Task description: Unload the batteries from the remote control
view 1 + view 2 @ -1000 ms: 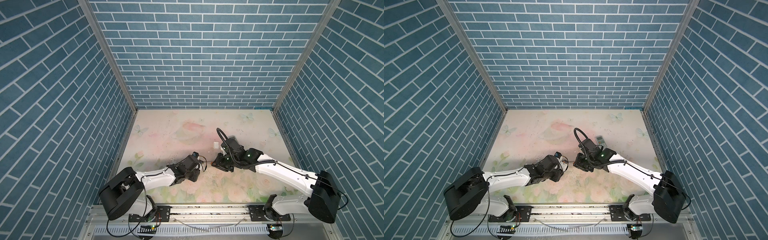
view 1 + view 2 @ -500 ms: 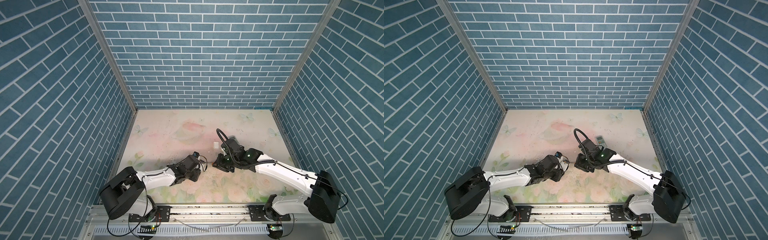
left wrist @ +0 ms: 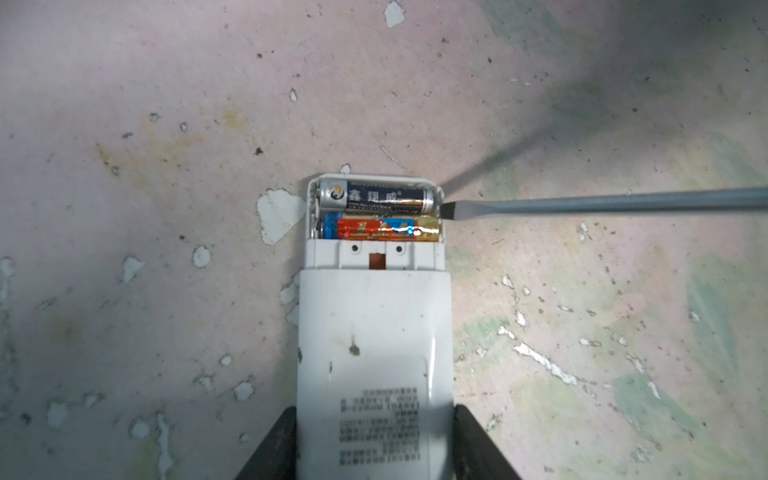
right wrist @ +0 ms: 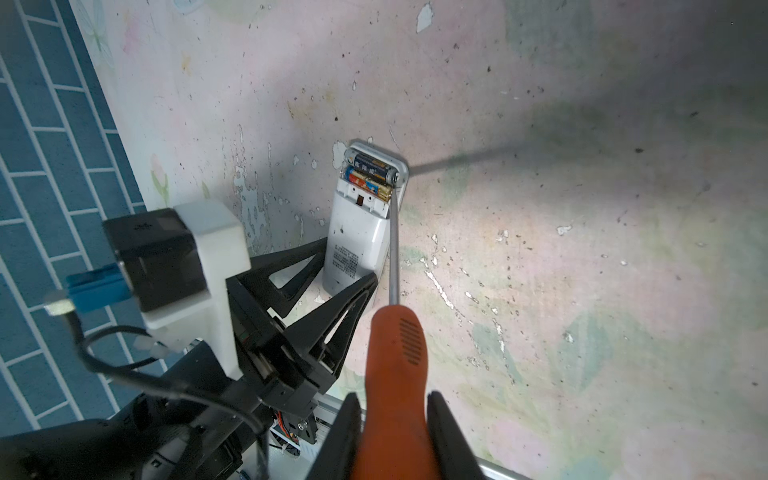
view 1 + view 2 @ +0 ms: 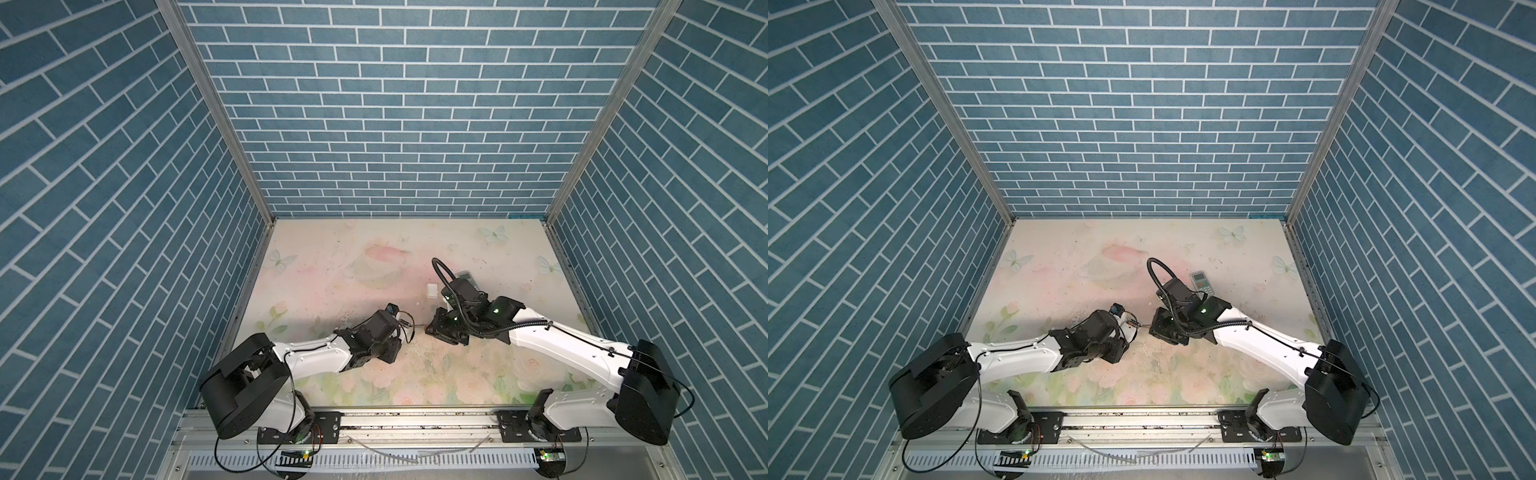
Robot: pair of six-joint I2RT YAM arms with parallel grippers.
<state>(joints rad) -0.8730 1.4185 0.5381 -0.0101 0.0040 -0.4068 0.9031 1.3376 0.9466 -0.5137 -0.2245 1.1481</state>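
The left gripper (image 3: 374,440) lies low near six o'clock of the worn floral table top (image 3: 166,124). Its black jaws pinch the long sides of a white rectangular plastic remote control (image 3: 374,332), which lies back-up on the table with printed text facing the camera. The remote's battery bay, at the end away from the jaws, is uncovered. Two batteries lie in it side by side, across the remote's width. The dark blue and silver battery (image 3: 378,198) lies against the end wall. The red, blue and gold battery (image 3: 380,228) lies just beside it, on the side nearer the jaws.

In a top view the right gripper (image 5: 436,328) is at about two o'clock from the left one, and the two are near each other. Its jaws are pressed onto the orange plastic handle of a flat-blade screwdriver (image 4: 395,374). The grey steel shaft comes in crosswise to the remote's length. The flat tip meets the rim of the bay at one end of the batteries, level with the seam between them.

A small white rectangular cover (image 5: 432,290) lies flat at twelve o'clock from the right gripper. A second, grey-white remote control with buttons (image 5: 1201,282) lies at one o'clock, partly hidden behind the right arm.
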